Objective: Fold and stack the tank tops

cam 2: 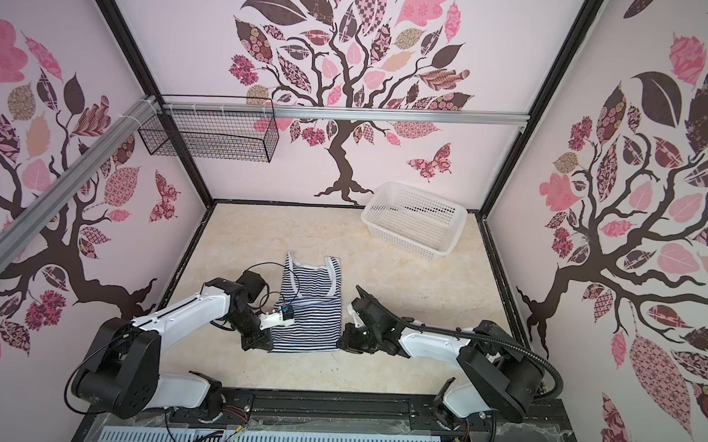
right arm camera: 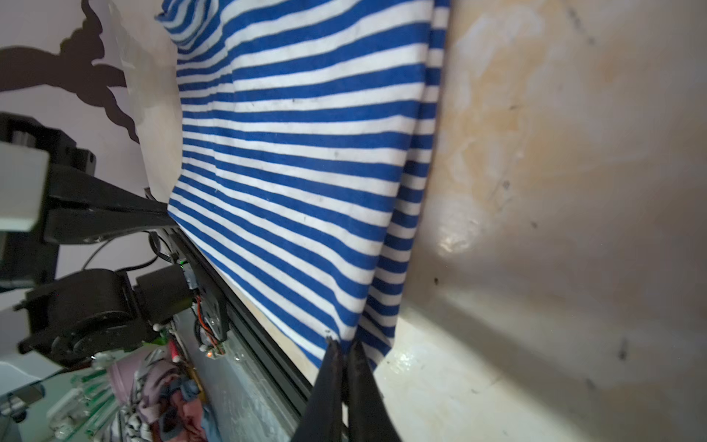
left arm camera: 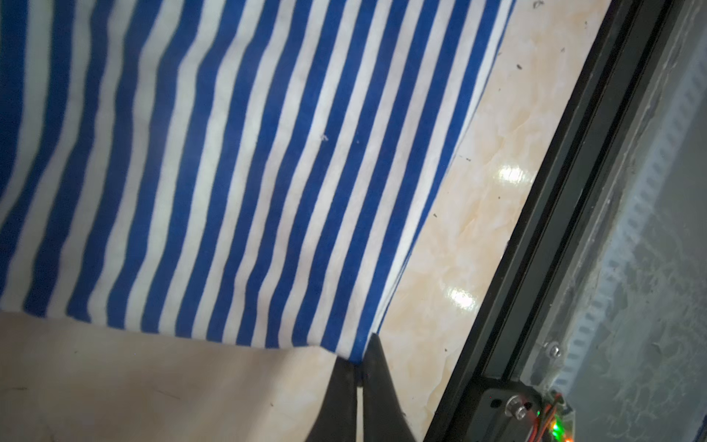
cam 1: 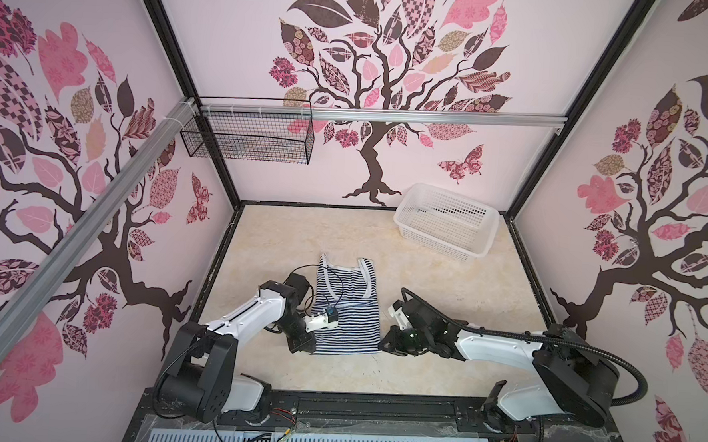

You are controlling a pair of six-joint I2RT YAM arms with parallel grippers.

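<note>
Centrally on the table (cam 1: 423,300): striped tank-top cloth, straps toward the far wall. Whether a single tank top or more, and any upper layer, hard to tell. Doubled cloth along the right edge in the right wrist view. Near left portion hidden in both top views beneath the left arm (cam 1: 252,312). Left gripper (left arm camera: 357,350) at the near left corner, right gripper (right arm camera: 344,344) at the near right corner: fingers close together, thin slit between, cloth at the tips; true pinch or bare contact impossible to tell. White basket (cam 1: 446,222) far right. Blurred coloured heap (right arm camera: 168,394) beyond the near edge, unidentifiable.
</note>
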